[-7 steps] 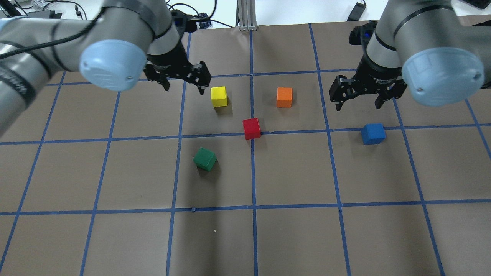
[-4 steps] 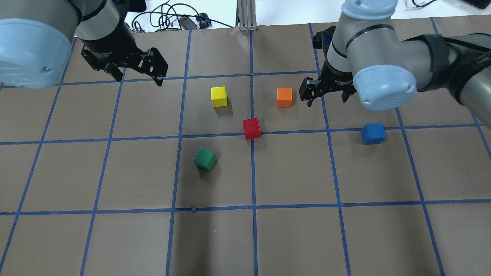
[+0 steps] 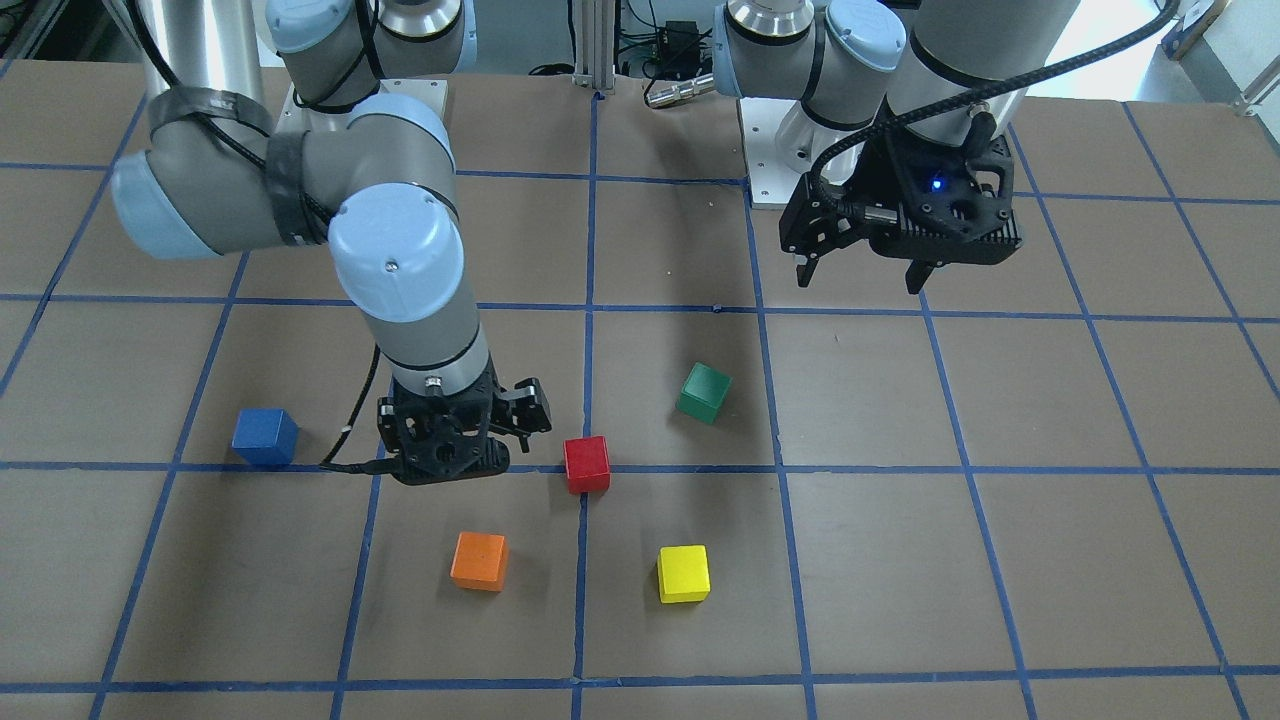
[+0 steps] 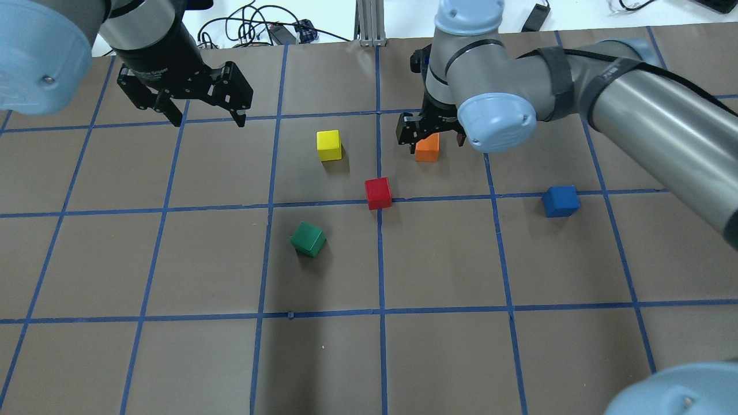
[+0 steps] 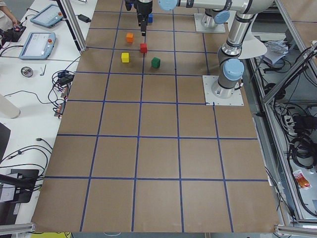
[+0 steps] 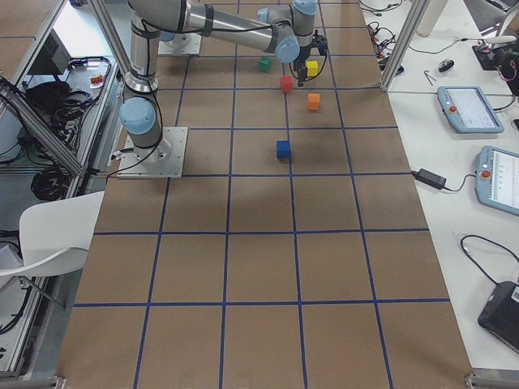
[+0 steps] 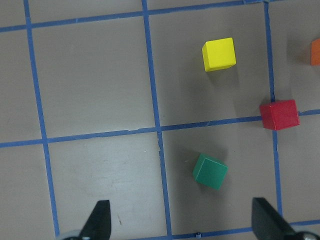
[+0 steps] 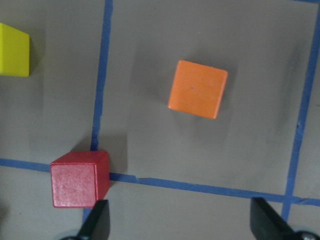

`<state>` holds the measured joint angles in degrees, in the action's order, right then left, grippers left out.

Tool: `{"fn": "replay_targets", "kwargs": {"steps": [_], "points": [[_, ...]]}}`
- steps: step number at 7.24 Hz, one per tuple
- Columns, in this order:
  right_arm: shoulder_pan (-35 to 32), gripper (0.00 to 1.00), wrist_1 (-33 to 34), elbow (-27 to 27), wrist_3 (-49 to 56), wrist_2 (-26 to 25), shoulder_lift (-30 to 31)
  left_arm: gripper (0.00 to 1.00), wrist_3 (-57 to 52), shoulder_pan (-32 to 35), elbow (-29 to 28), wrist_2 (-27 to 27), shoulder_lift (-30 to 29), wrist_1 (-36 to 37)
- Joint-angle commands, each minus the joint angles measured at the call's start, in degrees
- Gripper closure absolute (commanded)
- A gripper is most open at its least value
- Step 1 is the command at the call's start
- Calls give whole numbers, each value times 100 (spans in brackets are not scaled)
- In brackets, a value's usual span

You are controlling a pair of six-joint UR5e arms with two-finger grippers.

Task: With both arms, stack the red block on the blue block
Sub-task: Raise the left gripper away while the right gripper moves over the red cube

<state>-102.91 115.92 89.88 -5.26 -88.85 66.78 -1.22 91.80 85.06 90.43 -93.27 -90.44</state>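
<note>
The red block (image 4: 378, 193) sits on a blue tape line near the table's middle; it also shows in the front view (image 3: 586, 464). The blue block (image 4: 560, 200) sits alone to the right, but to the left in the front view (image 3: 265, 437). My right gripper (image 4: 429, 140) is open and empty, hovering to the right of the red block, in front of the orange one. In the right wrist view the red block (image 8: 79, 178) lies next to one fingertip (image 8: 98, 222). My left gripper (image 4: 207, 121) is open and empty at the back left, far from both blocks.
An orange block (image 4: 427, 147) lies just behind the spot under my right gripper. A yellow block (image 4: 329, 144) is behind and left of the red one, a green block (image 4: 308, 239) in front and left of it. The brown table (image 4: 438, 357) has a blue tape grid.
My right gripper has swung left, from behind the blue block to over the table in front of the orange block. My left gripper has moved left and back, away from the yellow block. No block has moved.
</note>
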Motion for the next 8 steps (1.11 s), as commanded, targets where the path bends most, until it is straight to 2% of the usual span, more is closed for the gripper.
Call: {"fn": "replay_targets", "kwargs": {"steps": [1, 3, 4, 8], "points": [[-359, 0, 1, -216, -561, 8, -462, 0, 34, -22, -277, 18, -129, -464], [-493, 0, -17, -207, -906, 130, -656, 0, 34, 13, -270, 35, -156, -466], [-519, 0, 9, -207, -1046, 583, -701, 0, 34, 22, -201, 36, -113, -492], [-704, 0, 36, -190, -1214, 597, -1035, 0, 34, 31, -182, 36, -130, -501]]}}
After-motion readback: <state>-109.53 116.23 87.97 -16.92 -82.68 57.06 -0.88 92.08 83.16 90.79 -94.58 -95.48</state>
